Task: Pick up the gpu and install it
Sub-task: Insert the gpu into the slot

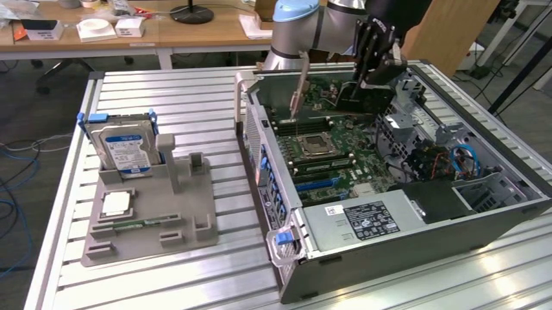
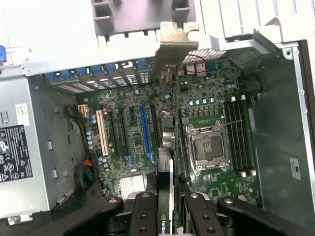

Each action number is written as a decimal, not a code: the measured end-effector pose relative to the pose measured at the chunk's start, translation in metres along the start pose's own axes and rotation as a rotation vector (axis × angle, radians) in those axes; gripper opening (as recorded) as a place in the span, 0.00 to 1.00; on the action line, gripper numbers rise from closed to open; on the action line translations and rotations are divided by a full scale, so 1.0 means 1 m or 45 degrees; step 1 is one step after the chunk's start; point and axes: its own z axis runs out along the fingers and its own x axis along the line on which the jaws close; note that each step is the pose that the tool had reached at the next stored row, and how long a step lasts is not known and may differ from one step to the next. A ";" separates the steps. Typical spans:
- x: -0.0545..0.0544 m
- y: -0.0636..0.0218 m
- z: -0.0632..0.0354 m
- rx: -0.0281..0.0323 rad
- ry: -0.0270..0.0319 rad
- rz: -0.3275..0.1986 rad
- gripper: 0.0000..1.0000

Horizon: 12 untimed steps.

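The gpu (image 1: pixel 353 98) is a thin dark card that hangs on edge over the open computer case (image 1: pixel 483 206), above the motherboard (image 1: pixel 332 161). Its grey metal bracket (image 1: pixel 298 97) points down near the case's back wall. My gripper (image 1: pixel 369 82) is shut on the card's upper edge. In the wrist view the gpu (image 2: pixel 166 184) runs edge-on away from my gripper (image 2: pixel 166 214), with a black finger (image 2: pixel 142 211) pressed on each side. Its bracket (image 2: pixel 177 44) sits at the far end, over the row of slot covers. The card floats between the blue slot (image 2: pixel 145 130) and the CPU socket (image 2: pixel 204 147).
To the exterior view's left, a grey fixture (image 1: pixel 172 226) on the slatted table holds a silver hard drive (image 1: pixel 125 147), a processor chip (image 1: pixel 116 203) and a green memory stick (image 1: pixel 129 224). Inside the case are the power supply (image 1: pixel 362 219), memory slots and blue cables (image 1: pixel 461 161).
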 end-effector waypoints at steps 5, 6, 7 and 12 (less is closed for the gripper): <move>0.000 0.0000 0.0002 -0.0016 0.0032 -0.064 0.26; 0.000 0.0000 0.0003 -0.0019 0.0039 -0.077 0.26; 0.000 -0.0001 0.0003 -0.0022 0.0047 -0.092 0.26; 0.000 -0.0001 0.0004 -0.0040 0.0083 -0.165 0.26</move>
